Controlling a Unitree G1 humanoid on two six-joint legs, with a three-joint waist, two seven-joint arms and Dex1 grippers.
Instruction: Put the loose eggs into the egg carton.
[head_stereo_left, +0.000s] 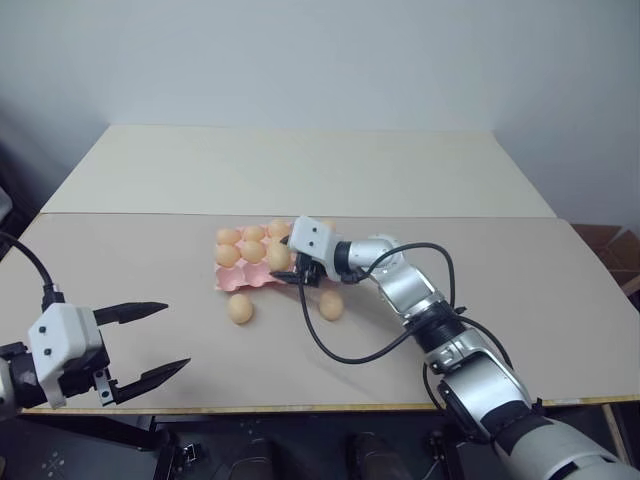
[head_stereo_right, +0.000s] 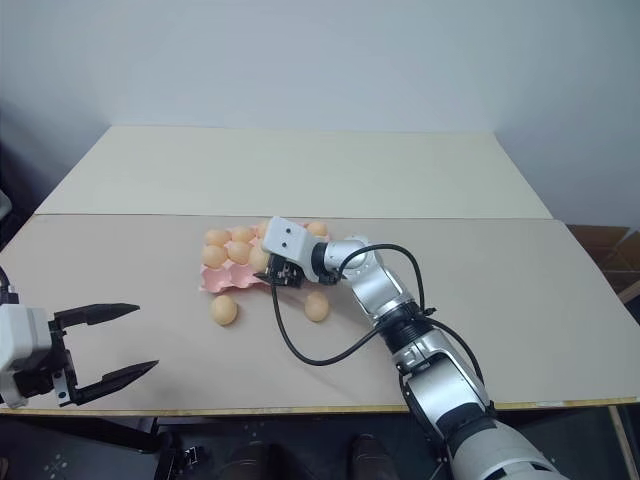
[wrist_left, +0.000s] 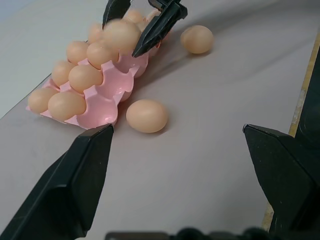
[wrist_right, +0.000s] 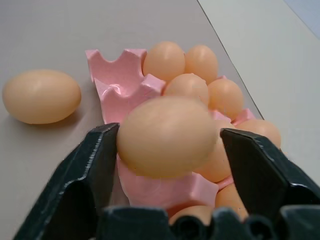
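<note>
Resting on the beige table, your flat pink moulded egg carton runs crosswise, mostly filled. Your right gripper brackets one light orange oval egg lying crosswise over a cup, jaws slightly apart; two loose eggs lie just beside the carton. Your left gripper gapes wide.

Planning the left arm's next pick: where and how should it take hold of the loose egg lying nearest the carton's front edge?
Grip the loose egg across its narrow middle, from above. It lies on its side on the table, close to the egg carton, so the open left gripper should keep its fingers clear of that edge.
</note>
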